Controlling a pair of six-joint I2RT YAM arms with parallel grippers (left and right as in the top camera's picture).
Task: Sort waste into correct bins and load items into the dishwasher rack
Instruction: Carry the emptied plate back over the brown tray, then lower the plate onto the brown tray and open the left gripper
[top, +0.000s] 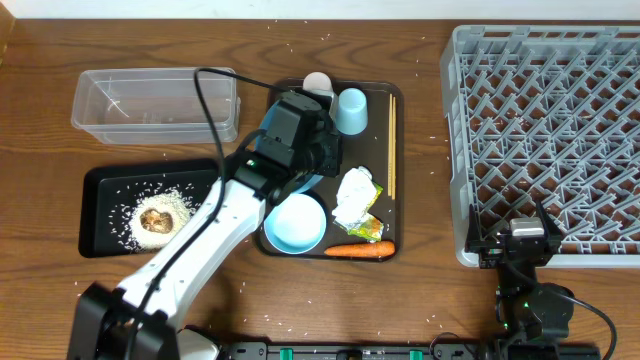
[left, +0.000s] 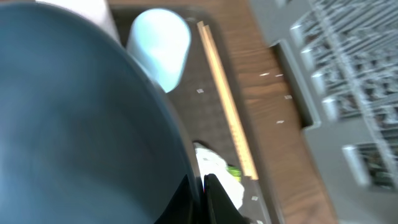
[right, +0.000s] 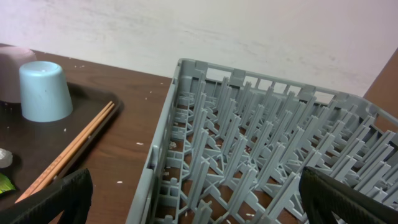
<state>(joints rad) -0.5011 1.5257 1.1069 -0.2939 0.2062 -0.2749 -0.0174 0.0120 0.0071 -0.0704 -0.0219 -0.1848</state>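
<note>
Left gripper (left: 202, 186) pinches big dark-blue round dish (left: 74, 124) rim at tray (top: 375, 140) centre; right gripper (right: 199, 196) gapes empty. Risk — edge pinch slips, dish swings into pale-blue cup (top: 351, 110) at 1 o'clock.

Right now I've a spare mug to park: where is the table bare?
Bare wood runs between the brown serving tray and the large grey plastic rack, and along the near edge in front of that tray. The tray itself is crowded.

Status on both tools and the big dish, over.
Left tool shut on dark-blue dish rim. Right tool open beside rack. In the way: pale-blue cup, chopsticks, between dish and rack.
</note>
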